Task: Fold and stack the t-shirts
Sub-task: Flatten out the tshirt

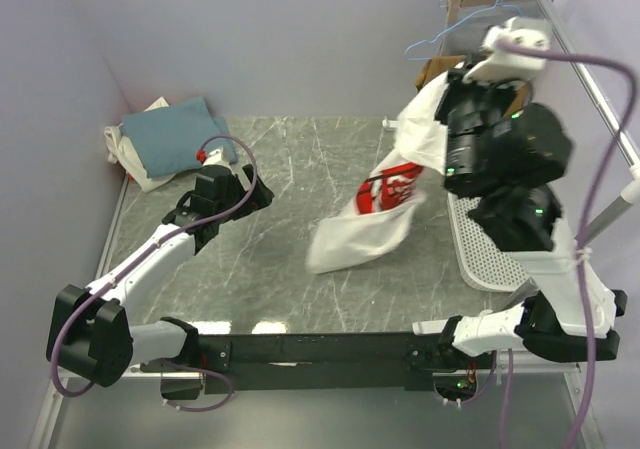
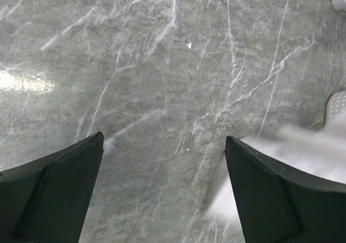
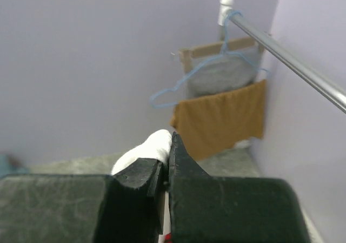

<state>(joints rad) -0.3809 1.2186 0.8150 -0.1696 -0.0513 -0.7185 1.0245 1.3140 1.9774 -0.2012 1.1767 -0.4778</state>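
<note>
In the top view, your right gripper [image 1: 455,87] stands high above the right side of the grey-green marbled table [image 1: 300,149]. It is clamped on one end of the white cotton t-shirt with a red rectangular chest print [image 1: 365,231]. The shirt hangs from it as a long strip. Its long axis runs down and toward the middle of the table, where the lower end is blurred, so I cannot tell if it touches the table.

Your left gripper [image 1: 240,191] is low over the left half of the table, jaws wide apart, holding nothing. The free lower end lies to its right, well apart. This arm is the nearer one to it, but it stays almost still while the right arm swings the shirt over the table. At the far left corner of the table, the folded teal-blue shirt [image 1: 175,134] lies on an off-white shirt [image 1: 140,174].

In the left wrist view, the two dark fingers [image 2: 54,199] are spread over bare table. The white cloth shows as a blur at the right edge.

In the right wrist view, the fingers [image 3: 227,205] are pressed together with white cloth pinched between them. Beyond the far right corner of the table you see a tan-brown cloth [image 3: 221,118] on a wooden rack [image 3: 216,49], a grey cloth on the same rack, an empty blue wire hanger [image 3: 221,75], a metal rail [image 3: 292,64] and lilac walls [image 3: 81,64] close around.
</note>
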